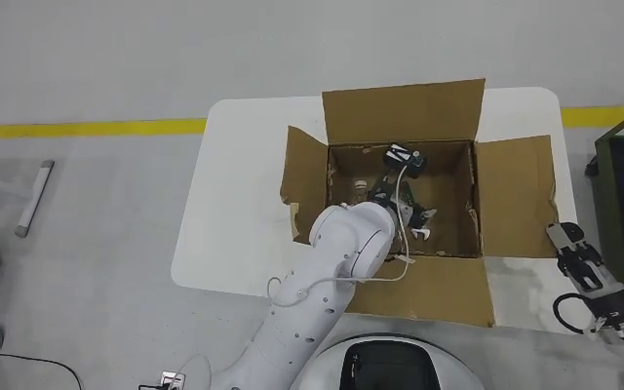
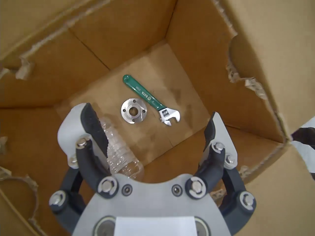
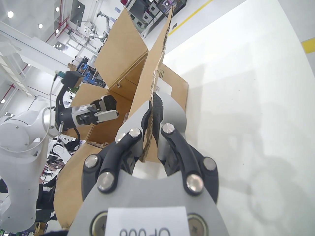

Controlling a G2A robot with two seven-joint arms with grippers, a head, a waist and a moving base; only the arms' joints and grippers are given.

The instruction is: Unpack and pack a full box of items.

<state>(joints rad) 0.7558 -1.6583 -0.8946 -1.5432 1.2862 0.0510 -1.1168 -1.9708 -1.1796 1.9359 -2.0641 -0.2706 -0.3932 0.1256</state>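
An open cardboard box (image 1: pixel 405 117) stands on the white table (image 1: pixel 244 195) with its flaps spread. My left gripper (image 2: pixel 150 112) hangs open inside the box (image 2: pixel 209 62), above its floor. Below it lie a green-handled adjustable wrench (image 2: pixel 150 98), a round metal flange (image 2: pixel 134 111) and a clear plastic bottle (image 2: pixel 120 153), the bottle partly hidden behind one finger. In the top view the left gripper (image 1: pixel 414 210) is over the middle of the box. My right gripper (image 3: pixel 154 104) is shut on the torn edge of the box's right flap (image 3: pixel 152 74), at the table's right side (image 1: pixel 564 237).
The box's flap edges are ragged. A dark green cabinet (image 1: pixel 612 185) stands just past the table's right edge. A grey tube (image 1: pixel 32 198) lies on the floor far left. Bare table surface lies left of the box.
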